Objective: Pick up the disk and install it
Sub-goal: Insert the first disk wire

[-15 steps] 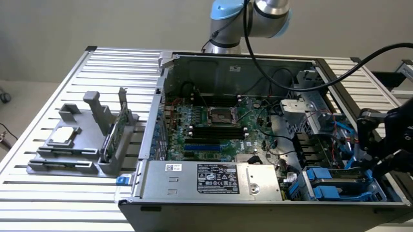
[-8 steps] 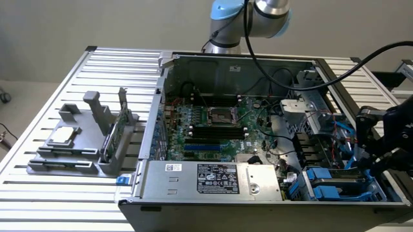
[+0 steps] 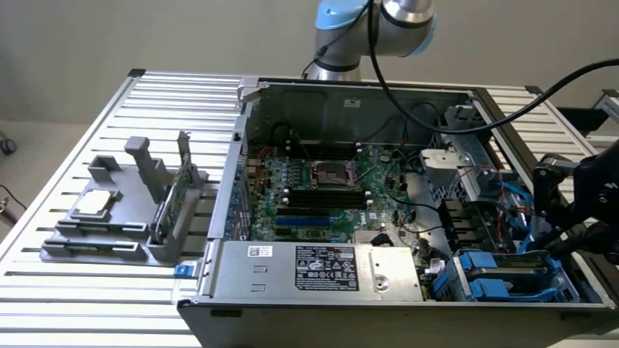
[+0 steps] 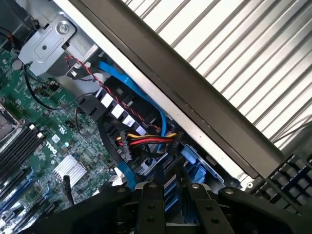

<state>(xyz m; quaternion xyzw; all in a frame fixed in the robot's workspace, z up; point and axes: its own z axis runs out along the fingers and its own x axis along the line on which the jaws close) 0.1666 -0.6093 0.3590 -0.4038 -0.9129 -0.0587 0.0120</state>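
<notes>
Exterior view, starting from its left: we see a grey holder [image 3: 116,221] on the slatted table [image 3: 164,94]. It carries a small silver chip [image 3: 97,203] and, upright at its right-hand edge, a thin green card [image 3: 181,187].

Next comes the open computer case [image 3: 358,101], with the motherboard [image 3: 320,181] across its floor and the labelled power supply [image 3: 320,270] along its near wall. Behind the case's far wall stands the arm [image 3: 372,22].

At the exterior view's right, low in the case's near corner, sits the disk [image 3: 511,262], with blue rails on either side of a grey face. The gripper [image 3: 541,245] hangs just above and to the right of it, its tips pointing down at the disk's edge. We cannot tell whether they touch.

Wrist view: we look along the fingers [image 4: 147,207] toward that same corner. They stand close together with a narrow gap, and blue plastic [image 4: 170,191] shows in that gap. We cannot tell whether they pinch it. Beyond them lie a red, yellow and black wire bundle [image 4: 146,141] and a blue cable [image 4: 146,97].
</notes>
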